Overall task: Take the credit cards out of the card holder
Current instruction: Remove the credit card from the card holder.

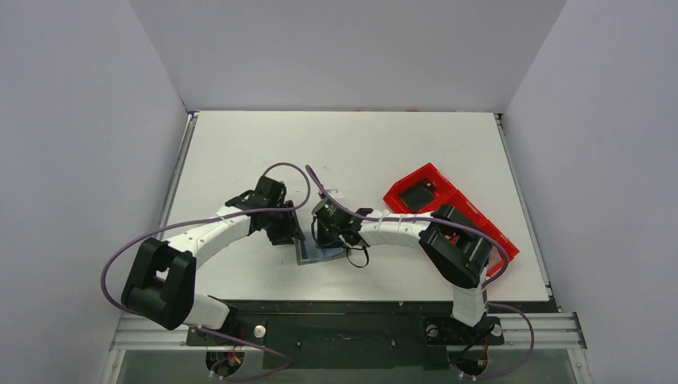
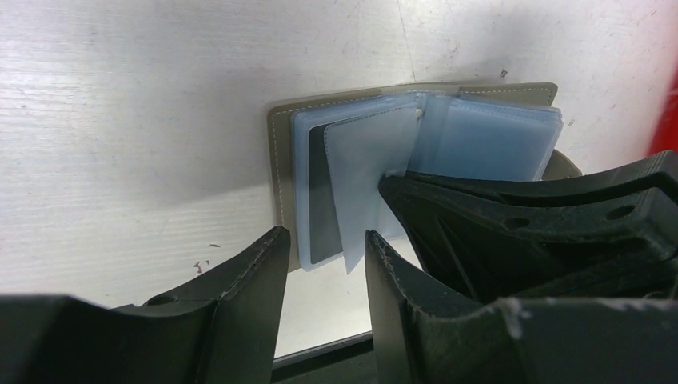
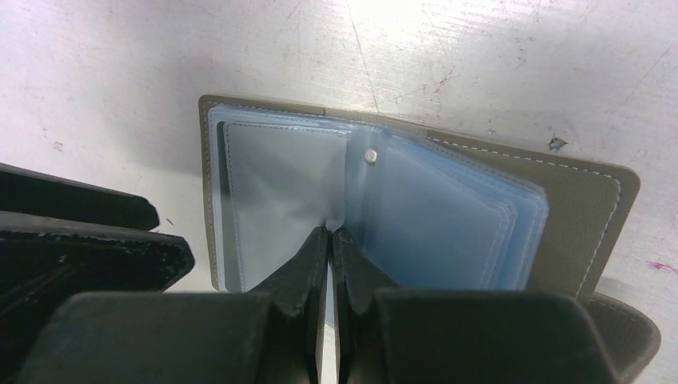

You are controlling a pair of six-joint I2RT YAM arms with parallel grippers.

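Right wrist view: taupe-grey bifold card holder (image 3: 576, 200), lying open by the middle of the near edge of the white worktop (image 1: 360, 144). Right gripper (image 3: 329, 240) clenched on clear plastic sleeve (image 3: 272, 184), likely to expose pockets. Left gripper (image 2: 324, 234) released, hovering beside. Credit cards unseen.

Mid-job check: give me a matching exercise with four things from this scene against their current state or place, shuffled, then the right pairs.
Things:
1. card holder
2. left gripper
3. right gripper
4. red tray

States or places:
A. shut, at the plastic sleeves
B. on the right side of the table
C. open, at the holder's edge
D. lying open, grey cover down

Pairs: 1-D; 2-C; 3-A; 4-B
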